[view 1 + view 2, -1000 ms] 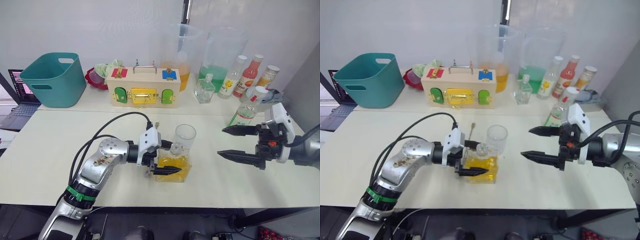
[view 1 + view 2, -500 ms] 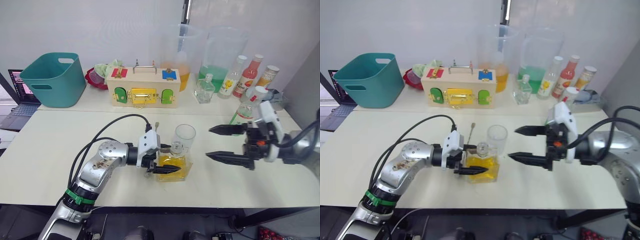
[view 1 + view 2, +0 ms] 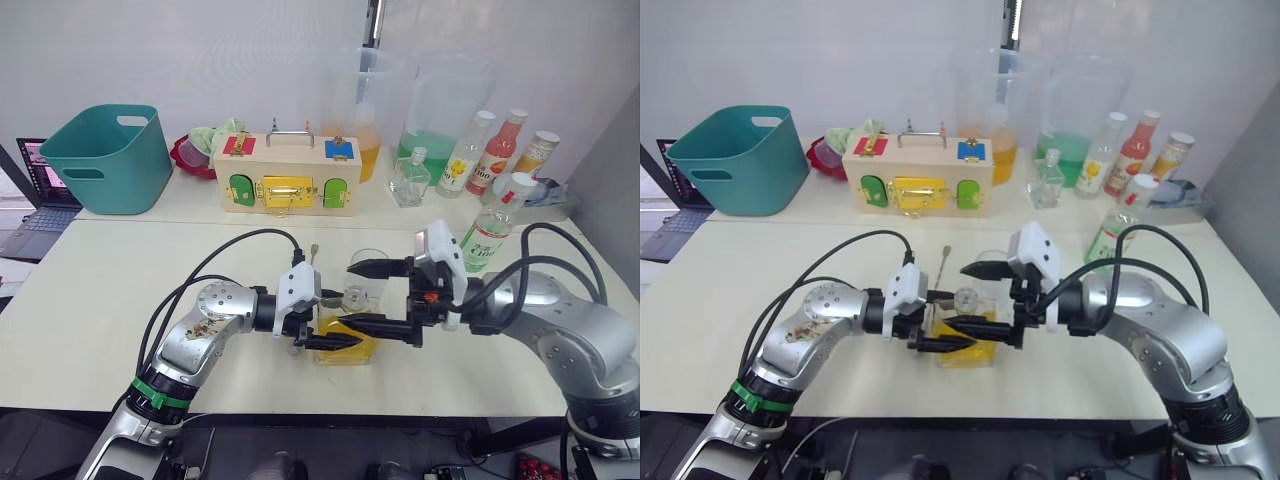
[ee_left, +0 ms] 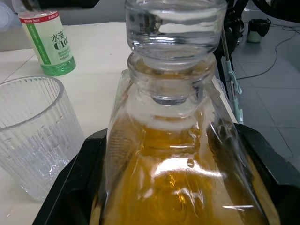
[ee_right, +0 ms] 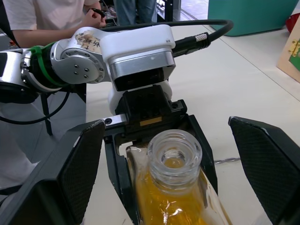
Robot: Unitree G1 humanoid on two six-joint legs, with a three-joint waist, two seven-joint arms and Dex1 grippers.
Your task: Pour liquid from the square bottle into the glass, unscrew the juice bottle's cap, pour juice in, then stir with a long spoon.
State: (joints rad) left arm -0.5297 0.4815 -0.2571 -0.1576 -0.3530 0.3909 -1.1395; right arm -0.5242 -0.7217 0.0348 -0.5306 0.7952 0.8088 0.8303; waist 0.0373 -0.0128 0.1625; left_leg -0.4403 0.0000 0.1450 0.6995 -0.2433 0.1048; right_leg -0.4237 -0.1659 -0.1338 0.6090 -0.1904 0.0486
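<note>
The left gripper (image 3: 330,322) is clamped on the square bottle (image 3: 350,335) beside the glass (image 4: 35,133), while the right gripper (image 3: 360,296), fingers spread wide, straddles the bottle's neck.

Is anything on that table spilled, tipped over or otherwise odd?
Nothing looks spilled or tipped. The square bottle stands upright in the left gripper, the glass and juice bottle are upright too, and the right gripper is open around the square bottle's neck.

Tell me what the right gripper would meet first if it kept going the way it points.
Probably the square bottle: the right gripper is open, its fingers either side of the stopper, with the left gripper shut on the bottle's body.
</note>
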